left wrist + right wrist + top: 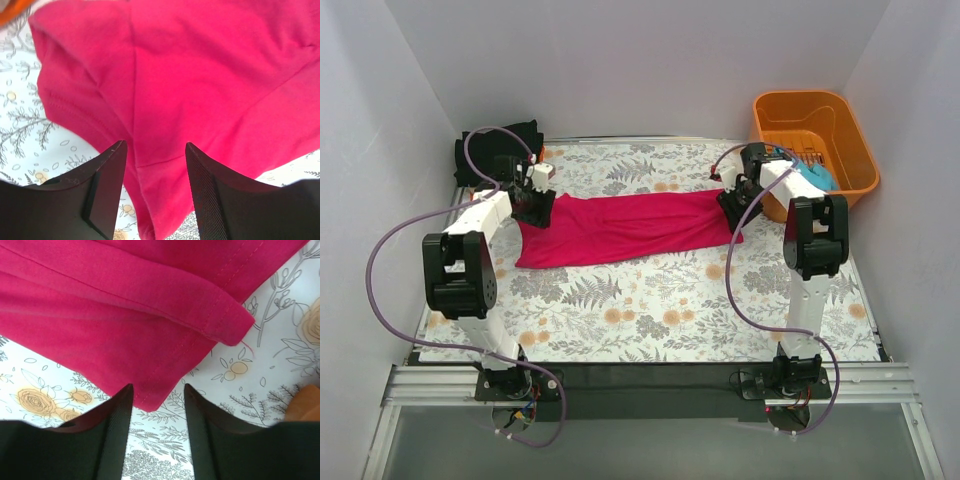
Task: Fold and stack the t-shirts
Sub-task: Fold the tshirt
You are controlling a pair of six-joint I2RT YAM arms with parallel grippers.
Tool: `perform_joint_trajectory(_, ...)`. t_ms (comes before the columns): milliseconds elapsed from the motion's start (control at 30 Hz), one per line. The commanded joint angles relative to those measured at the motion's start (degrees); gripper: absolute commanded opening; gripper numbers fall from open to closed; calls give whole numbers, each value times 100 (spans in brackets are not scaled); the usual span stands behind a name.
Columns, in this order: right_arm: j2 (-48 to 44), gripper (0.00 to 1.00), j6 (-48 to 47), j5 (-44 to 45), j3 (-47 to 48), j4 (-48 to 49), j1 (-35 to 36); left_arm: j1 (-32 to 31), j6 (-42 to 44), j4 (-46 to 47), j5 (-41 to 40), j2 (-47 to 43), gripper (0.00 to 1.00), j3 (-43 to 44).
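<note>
A magenta-pink t-shirt (625, 228) lies folded into a long strip across the middle of the floral table. My left gripper (534, 208) is open over its left end, and the cloth fills the left wrist view (200, 75) between the spread fingers. My right gripper (732, 208) is open over its right end; the right wrist view shows a hemmed corner of the shirt (150, 390) just ahead of the jaws. A teal-blue t-shirt (815, 175) lies inside the basket. A folded black t-shirt (498, 150) lies at the back left corner.
An orange plastic basket (825, 130) stands at the back right, beside the right arm. The floral tablecloth (650, 310) covers the table. White walls close in on three sides. Purple cables loop from both arms.
</note>
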Motion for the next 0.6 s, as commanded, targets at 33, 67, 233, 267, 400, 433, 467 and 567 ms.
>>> perform_joint_trajectory(33,61,33,121,-20,-90,12,-10,138,-174,-108,361,63,48,55)
perform_joint_trajectory(67,52,29,95,-29,-151,-6,-19,138,-174,-161,432,116,48,81)
perform_joint_trajectory(233,-62,2,-37,24,-380,3,-10,137,-122,-179,687,301,48,152)
perform_joint_trajectory(267,-62,1,-54,33,-381,3,-10,138,-121,-161,740,353,48,169)
perform_joint_trajectory(400,-141,1,-142,68,-398,-6,-19,85,-156,-100,951,476,48,354)
perform_joint_trajectory(433,-176,1,-177,77,-407,-6,-19,59,-174,-65,934,494,48,406)
perform_joint_trajectory(467,-194,1,-195,77,-424,-6,-27,41,-200,-4,925,564,48,546)
perform_joint_trajectory(567,-246,1,-274,173,-451,3,-19,32,-262,102,916,792,48,941)
